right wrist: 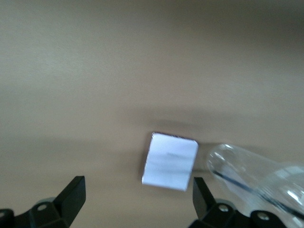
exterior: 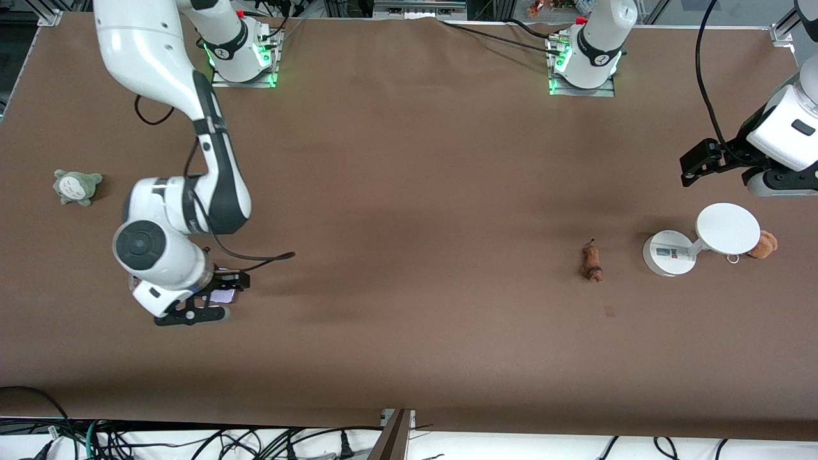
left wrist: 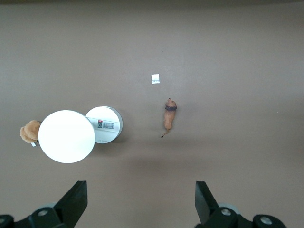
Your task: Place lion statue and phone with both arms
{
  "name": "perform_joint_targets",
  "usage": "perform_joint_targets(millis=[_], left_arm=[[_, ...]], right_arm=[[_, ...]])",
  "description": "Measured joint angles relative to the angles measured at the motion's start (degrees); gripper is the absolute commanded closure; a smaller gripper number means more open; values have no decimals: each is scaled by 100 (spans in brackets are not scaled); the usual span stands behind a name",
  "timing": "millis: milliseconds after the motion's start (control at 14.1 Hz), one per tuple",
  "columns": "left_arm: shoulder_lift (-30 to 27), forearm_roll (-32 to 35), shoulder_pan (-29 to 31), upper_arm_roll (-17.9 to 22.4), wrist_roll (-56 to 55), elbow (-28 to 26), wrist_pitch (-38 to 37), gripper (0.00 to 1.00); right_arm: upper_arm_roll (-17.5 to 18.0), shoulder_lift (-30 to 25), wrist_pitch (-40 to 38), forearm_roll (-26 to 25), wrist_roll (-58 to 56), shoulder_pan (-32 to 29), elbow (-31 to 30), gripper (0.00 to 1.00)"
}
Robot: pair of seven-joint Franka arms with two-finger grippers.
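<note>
The lion statue [exterior: 592, 260] is a small reddish-brown figurine lying on the brown table toward the left arm's end; it also shows in the left wrist view [left wrist: 169, 115]. The phone [exterior: 224, 295], a pale lavender slab, lies flat toward the right arm's end. My right gripper [exterior: 213, 298] hangs open just over it, and the phone [right wrist: 170, 160] shows between the spread fingers, closer to one of them. It holds nothing [right wrist: 137, 199]. My left gripper [exterior: 689, 167] is open and empty, up in the air over the table's left-arm end [left wrist: 140, 199].
A white two-disc stand [exterior: 703, 239] stands beside the lion, with an orange-brown plush [exterior: 763, 244] against it. A grey-green plush [exterior: 77, 186] lies near the right arm's end. A small pale tag [left wrist: 155, 79] lies by the lion. Something clear [right wrist: 256, 175] shows beside the phone.
</note>
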Motion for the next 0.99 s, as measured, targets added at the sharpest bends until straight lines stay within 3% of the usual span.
perform_joint_targets(millis=[567,780,993], left_arm=[[118,-22,-14,-9,0,2,-1,0],[155,-24,-35,-15,0,3,-1,0],[184,-25,-48,-28,0,3,-1,0]], right_arm=[[-344,-1669,-2114,-2,-282,-193,28,0],[299,-2315,-2899,-76,-306,-1051,-44,0],[868,-2931,-3073,-534,-380,-1687,-461,0]])
